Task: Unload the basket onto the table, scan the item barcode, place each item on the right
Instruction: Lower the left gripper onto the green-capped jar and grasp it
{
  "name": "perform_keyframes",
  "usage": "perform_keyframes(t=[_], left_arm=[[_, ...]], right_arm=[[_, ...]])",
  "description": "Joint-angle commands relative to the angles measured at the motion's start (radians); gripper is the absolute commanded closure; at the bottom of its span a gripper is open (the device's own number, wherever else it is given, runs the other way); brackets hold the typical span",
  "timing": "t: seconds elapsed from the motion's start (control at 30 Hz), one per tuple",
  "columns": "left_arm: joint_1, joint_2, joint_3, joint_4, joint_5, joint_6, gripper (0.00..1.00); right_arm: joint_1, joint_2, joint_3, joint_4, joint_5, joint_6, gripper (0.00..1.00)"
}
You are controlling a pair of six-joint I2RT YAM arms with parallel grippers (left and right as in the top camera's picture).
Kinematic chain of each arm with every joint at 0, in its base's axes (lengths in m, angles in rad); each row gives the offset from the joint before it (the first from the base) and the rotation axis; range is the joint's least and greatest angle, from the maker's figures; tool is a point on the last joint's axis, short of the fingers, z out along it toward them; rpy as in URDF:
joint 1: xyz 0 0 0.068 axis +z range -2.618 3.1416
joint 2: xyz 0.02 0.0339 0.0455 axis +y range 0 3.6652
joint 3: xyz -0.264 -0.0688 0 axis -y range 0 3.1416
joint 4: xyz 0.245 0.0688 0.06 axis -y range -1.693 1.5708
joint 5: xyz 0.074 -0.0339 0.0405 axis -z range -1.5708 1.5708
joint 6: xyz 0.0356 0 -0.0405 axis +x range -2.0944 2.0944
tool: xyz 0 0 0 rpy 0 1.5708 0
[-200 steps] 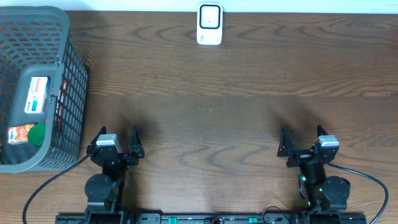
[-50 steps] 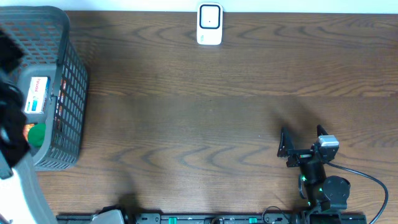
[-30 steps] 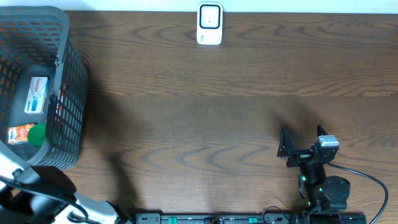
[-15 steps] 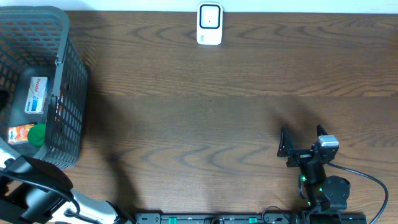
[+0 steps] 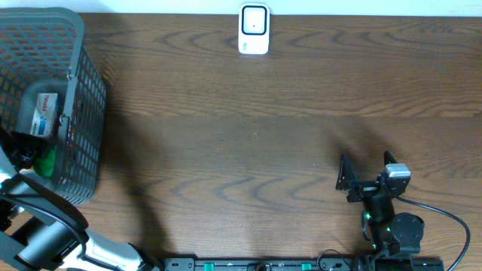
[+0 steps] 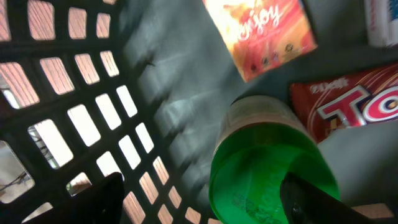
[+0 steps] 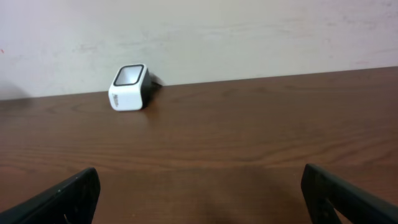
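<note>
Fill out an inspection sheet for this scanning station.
Surface: dark wooden table.
Job's things: scanner at the far edge; basket on the left holding a green-lidded cup, orange packet, red packet and white box.
Clutter: nothing seen.
End effectors: left end effector open, inside the basket at the cup; right end effector open, empty, near the front edge.
Cables: black cable at the right arm's base.
Surroundings: pale wall behind the table.

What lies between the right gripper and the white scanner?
Nothing: bare table between right gripper and scanner, plain in the overhead and right wrist views.
</note>
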Motion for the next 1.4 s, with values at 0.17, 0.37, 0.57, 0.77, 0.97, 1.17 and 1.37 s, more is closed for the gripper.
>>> perform_keyframes(t=[0.17, 0.37, 0.57, 0.77, 0.97, 1.17, 1.37], left_arm=[[-0.005, -0.005, -0.017, 0.008, -0.011, 0.043, 0.19], [-0.057, -0.005, -0.018, 0.05, 0.018, 0.105, 0.18], [-0.111, -0.005, -0.018, 0.071, 0.013, 0.124, 0.18], [-0.081, -0.005, -0.018, 0.064, 0.009, 0.1, 0.18], [-0.058, -0.005, -0.021, 0.045, 0.01, 0.099, 0.18], [-0.06, -0.005, -0.084, 0.085, 0.018, 0.099, 0.17], [-0.059, -0.005, -0.164, 0.146, 0.018, 0.098, 0.17]], right_arm=[[0.005, -0.002, -0.001, -0.004, -0.005, -0.014, 0.01], [0.005, -0.002, -0.001, -0.004, -0.005, -0.014, 0.01], [0.005, -0.002, -0.001, -0.004, -0.005, -0.014, 0.01], [0.005, -0.002, -0.001, -0.004, -0.005, -0.014, 0.01], [0.005, -0.002, -0.001, -0.004, -0.005, -0.014, 0.01], [0.005, -0.002, -0.001, -0.004, -0.005, -0.014, 0.01], [0.005, -0.002, -0.001, -0.004, -0.005, -0.014, 0.01]])
